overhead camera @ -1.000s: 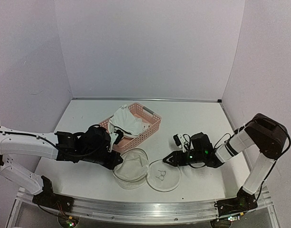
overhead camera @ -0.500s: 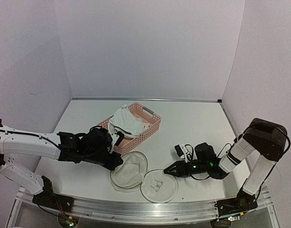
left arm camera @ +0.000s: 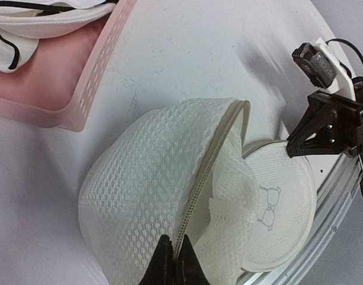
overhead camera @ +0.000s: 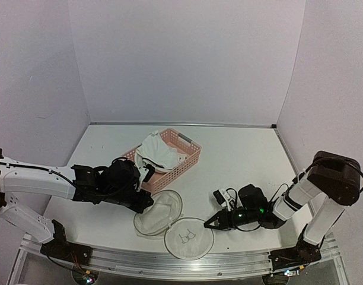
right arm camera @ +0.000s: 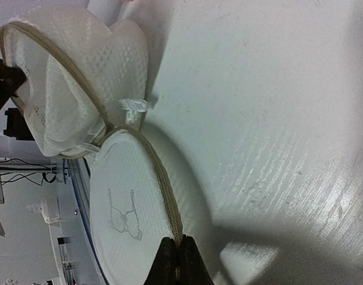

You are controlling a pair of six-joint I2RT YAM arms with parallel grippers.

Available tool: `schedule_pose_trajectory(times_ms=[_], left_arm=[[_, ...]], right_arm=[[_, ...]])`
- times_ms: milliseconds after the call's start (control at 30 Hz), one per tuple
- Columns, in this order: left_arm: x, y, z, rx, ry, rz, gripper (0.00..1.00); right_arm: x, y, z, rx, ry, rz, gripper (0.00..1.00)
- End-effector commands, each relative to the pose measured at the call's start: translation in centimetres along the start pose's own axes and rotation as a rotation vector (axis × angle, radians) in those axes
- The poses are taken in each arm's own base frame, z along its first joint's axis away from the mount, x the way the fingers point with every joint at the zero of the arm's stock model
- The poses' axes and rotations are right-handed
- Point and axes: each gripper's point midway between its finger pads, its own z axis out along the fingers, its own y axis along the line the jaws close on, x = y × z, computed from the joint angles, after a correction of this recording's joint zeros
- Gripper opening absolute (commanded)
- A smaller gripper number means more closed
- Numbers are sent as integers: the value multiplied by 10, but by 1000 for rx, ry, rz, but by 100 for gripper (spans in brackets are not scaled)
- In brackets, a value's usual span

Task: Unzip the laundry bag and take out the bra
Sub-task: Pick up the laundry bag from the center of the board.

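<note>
one laundry bag [overhead camera: 159,214], one bra [overhead camera: 158,150], one basket [overhead camera: 177,171]

The white counter [overhead camera: 247,154] carries a pink basket [overhead camera: 180,169] toward the back and an opened mesh laundry bag [overhead camera: 159,214] near its front edge.

Right gripper [overhead camera: 209,224] has pulled back toward the near edge, and its jaws went from apart to pinched on the zip rim of the round white mesh laundry bag [overhead camera: 158,212]. The bag's logo half [overhead camera: 189,238] was dragged near and left.
</note>
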Motion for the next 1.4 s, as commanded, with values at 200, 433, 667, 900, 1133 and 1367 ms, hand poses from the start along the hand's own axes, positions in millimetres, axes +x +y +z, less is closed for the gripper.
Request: schedule_pose_trajectory(times_ms=[200,433,667,900,1133,1367], left_arm=[[-20,-16,-15,54,-70,4,0],[-28,-24,-23,85,-94,7,7],[-40,-30,-41,113,-152,7,26],[-67,-39,-85,148,-273,76,47],[-84,-60,-102,194,-289,216,60],[-91,-89,-112,297,-305,391,70]], right_arm=[[-37,48,-23,-7,-84,-121,0],[-59,72,-38,89,-63,-251,0],[-71,76,-56,280,14,-401,0],[-108,105,-81,433,2,-561,0],[-122,146,-84,479,70,-736,0],[-124,174,-80,507,194,-927,0]])
